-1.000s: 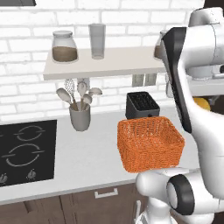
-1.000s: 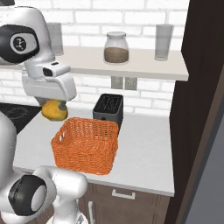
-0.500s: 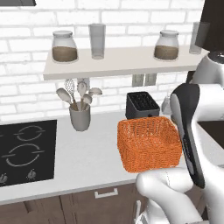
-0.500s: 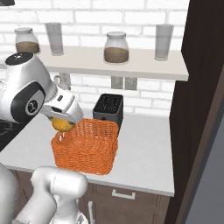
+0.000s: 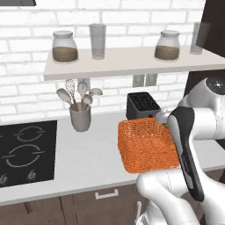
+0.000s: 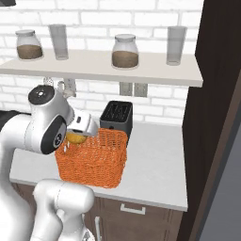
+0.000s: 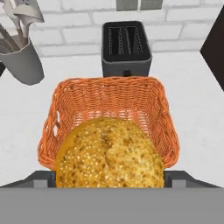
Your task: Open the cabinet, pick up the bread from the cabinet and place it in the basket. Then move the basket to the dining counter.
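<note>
My gripper (image 6: 78, 134) is shut on the bread (image 7: 109, 153), a round golden seeded bun that sits between the jaws. I hold it low over the near-left part of the basket (image 7: 167, 114), about level with the rim. The bread (image 6: 75, 138) peeks out under the hand at the basket's left rim. The orange woven basket (image 6: 96, 164) stands on the light grey worktop in front of the toaster; its floor looks bare. The dark cabinet (image 6: 221, 108) rises at the right. The dining counter is out of view.
A black toaster (image 6: 116, 116) stands right behind the basket. A grey cup of utensils (image 5: 80, 117) and a black hob (image 5: 22, 149) lie to the left. Above runs a shelf (image 5: 132, 62) with jars and glasses.
The arm has swung down from shelf height with the bread still in its grip, ending just above the basket's rim. The basket and toaster have stayed put.
</note>
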Tool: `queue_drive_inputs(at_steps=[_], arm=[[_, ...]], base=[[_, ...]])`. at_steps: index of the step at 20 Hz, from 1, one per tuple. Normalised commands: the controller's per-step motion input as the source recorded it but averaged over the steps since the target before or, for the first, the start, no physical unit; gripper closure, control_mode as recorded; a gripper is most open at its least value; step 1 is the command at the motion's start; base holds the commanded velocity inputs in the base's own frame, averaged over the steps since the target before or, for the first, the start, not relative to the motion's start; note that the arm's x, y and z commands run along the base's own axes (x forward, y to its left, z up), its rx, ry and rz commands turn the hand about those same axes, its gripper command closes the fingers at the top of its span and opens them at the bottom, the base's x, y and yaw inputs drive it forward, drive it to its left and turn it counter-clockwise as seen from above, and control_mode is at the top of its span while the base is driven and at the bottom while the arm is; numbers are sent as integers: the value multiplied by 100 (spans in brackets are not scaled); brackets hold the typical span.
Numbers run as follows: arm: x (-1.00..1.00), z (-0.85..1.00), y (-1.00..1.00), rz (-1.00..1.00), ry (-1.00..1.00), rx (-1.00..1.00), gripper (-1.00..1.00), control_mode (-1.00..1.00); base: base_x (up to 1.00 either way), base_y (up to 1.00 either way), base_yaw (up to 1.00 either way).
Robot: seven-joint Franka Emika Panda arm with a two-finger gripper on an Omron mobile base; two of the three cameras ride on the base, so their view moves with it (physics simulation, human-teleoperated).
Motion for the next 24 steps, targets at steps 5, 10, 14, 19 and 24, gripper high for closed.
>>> queue_drive_inputs(at_steps=[5,10,14,19,24], arm=[[65,-20,0,2,37,-8,100,-100],[67,-54,0,0,33,-10,100,-100],[53,-73,0,0,2,0,100,-100],[39,-74,0,0,0,0,100,-100],[36,-50,0,0,0,0,100,-100]], base=[[0,0,0],[0,0,0],[0,0,0],[0,0,0],[0,0,0]])
